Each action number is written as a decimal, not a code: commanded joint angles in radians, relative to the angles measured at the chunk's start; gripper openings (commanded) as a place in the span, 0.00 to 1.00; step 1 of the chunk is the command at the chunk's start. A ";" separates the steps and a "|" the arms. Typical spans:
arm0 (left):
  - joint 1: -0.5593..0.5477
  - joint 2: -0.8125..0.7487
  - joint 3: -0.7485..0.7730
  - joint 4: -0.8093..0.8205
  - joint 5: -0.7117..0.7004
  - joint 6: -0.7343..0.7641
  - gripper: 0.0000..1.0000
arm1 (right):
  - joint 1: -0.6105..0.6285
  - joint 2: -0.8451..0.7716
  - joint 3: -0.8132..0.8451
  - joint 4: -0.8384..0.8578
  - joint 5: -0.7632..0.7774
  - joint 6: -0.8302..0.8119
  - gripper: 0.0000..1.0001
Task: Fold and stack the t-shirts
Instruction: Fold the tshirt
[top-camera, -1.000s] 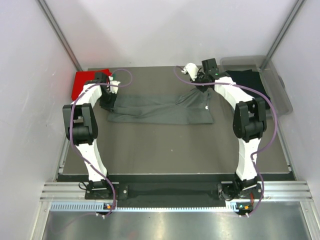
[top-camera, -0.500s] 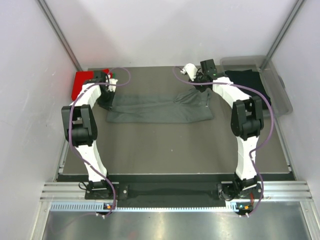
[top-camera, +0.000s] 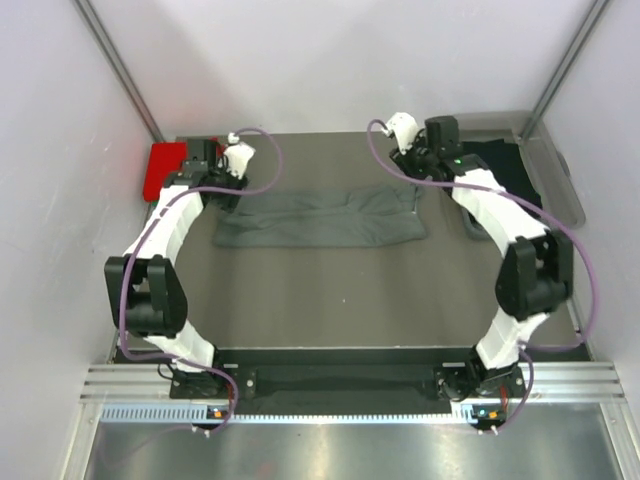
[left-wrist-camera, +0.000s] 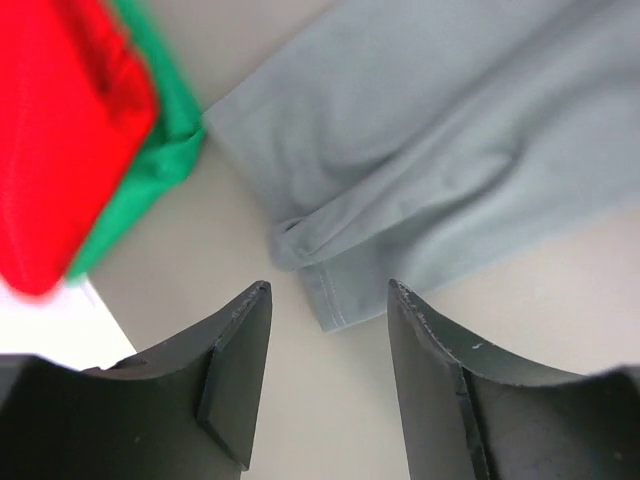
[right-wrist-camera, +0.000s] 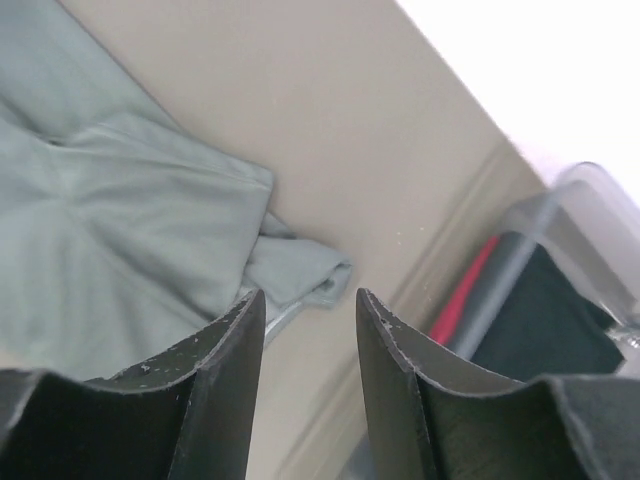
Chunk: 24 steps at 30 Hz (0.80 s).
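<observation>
Left wrist: left gripper (left-wrist-camera: 328, 295) spread, empty, grey shirt's (left-wrist-camera: 450, 150) hem just ahead of jaws. Right gripper (right-wrist-camera: 310, 297) likewise. Advise gripping both ends level.

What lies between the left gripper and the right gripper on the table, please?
The dark grey t-shirt, laid out as a long band, fills that stretch; the top view shows it.

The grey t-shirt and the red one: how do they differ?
The grey t-shirt lies in a long band across mid-table; the red t-shirt is a compact bundle at the far left corner. The grey one rests on the table; the red one sits atop a green t-shirt. Both are plain cloth.
</observation>
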 joint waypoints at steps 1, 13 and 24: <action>0.002 0.034 -0.031 -0.075 0.129 0.264 0.55 | 0.008 -0.135 -0.092 0.034 -0.051 0.059 0.42; -0.011 0.224 0.060 -0.275 0.025 0.451 0.63 | 0.010 -0.239 -0.210 -0.015 -0.081 0.058 0.42; -0.011 0.378 0.069 -0.235 -0.053 0.431 0.58 | 0.010 -0.244 -0.251 0.000 -0.088 0.073 0.41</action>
